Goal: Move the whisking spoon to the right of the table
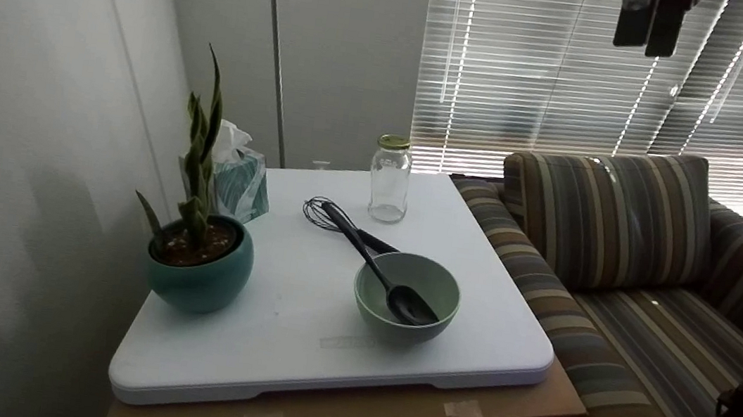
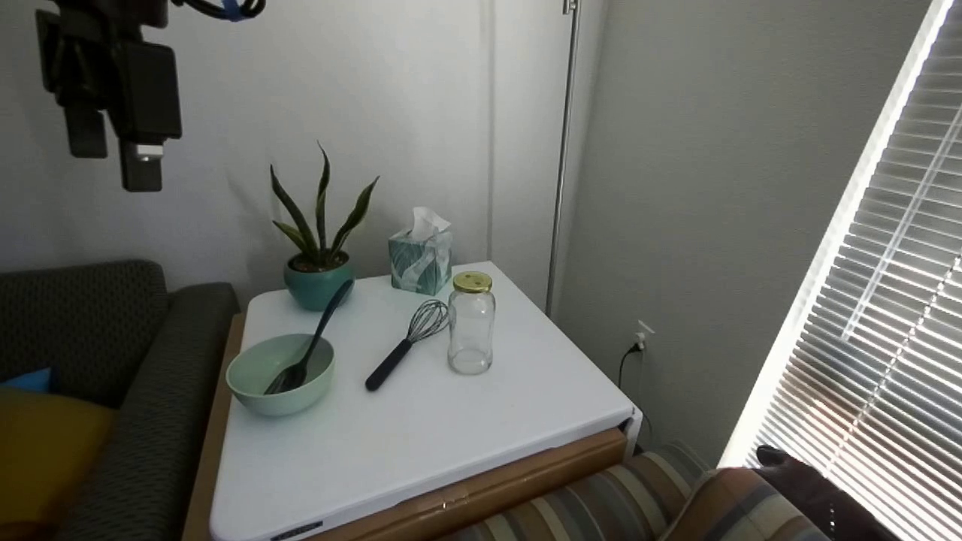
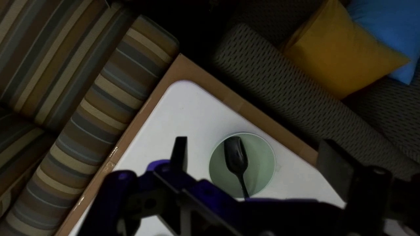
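In an exterior view we find the fingers (image 2: 141, 176) at upper left, well apart from everything on the counter (image 2: 541, 391); the wrist view shows them spread wide, with the mint-green bowl (image 3: 259, 157) appearing between them. Below, the dark sofa (image 2: 173, 376) borders the counter's left edge, and just inside that edge the bowl stands upright, a black spoon (image 2: 293, 374) resting in it with its handle slanting past the rim. Behind, near the far-left corner, we see a potted snake plant (image 2: 314, 289). Next comes the wire whisk (image 2: 402, 352), lying mid-counter between the bowl and a glass jar (image 2: 471, 323), its dark handle angled toward the near edge. We have a gap between handle and bowl, and a wider stretch of open white surface down to the near edge, where a striped armchair (image 2: 631, 492) sits just beyond. The tissue box (image 2: 421, 263) stands behind the whisk, near the far edge. The jar, upright under its gold lid (image 1: 394, 142) in an exterior view, shows a strip of counter between itself and the whisk's head. Right of it, open white surface runs to the right-hand edge.
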`<state>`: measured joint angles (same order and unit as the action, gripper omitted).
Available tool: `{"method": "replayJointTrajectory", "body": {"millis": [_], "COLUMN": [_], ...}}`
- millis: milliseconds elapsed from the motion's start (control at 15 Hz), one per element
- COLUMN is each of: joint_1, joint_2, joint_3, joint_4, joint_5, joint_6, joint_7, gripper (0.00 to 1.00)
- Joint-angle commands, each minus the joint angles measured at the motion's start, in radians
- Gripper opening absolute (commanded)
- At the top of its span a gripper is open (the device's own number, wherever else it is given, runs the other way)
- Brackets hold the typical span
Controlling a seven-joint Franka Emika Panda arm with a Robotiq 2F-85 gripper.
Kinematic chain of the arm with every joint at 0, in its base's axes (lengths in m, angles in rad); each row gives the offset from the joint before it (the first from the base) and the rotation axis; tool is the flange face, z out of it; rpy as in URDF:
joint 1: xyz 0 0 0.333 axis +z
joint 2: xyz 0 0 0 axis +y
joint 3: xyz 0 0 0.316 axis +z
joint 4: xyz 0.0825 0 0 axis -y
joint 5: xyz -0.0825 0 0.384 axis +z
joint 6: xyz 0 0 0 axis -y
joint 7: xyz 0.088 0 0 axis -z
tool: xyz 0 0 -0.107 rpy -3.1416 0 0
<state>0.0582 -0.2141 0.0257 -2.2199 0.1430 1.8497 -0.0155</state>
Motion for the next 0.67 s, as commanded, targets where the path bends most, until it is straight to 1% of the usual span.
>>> {"method": "replayJointTrajectory", "body": {"millis": [0,67,267,467,600], "joint_1": [0.002,0.002,0.012,0.022,0.027], "joint_2": [-0.014,-0.012,0.008,0.038,0.063], "joint_3": [0.007,0.011,0.022,0.025,0.021], "joint_4": [-0.006,-0.009,-0.017,-0.036,-0.044], "joint_5": [-0.001,-0.005,-0.02,-0.02,-0.009], "joint_6": [0.038,0.068,0.167,0.29,0.344], "joint_7": [-0.026,-0.021,-0.06,-0.118,-0.147], "gripper": [1.0,1.0,1.0,1.0,1.0]}}
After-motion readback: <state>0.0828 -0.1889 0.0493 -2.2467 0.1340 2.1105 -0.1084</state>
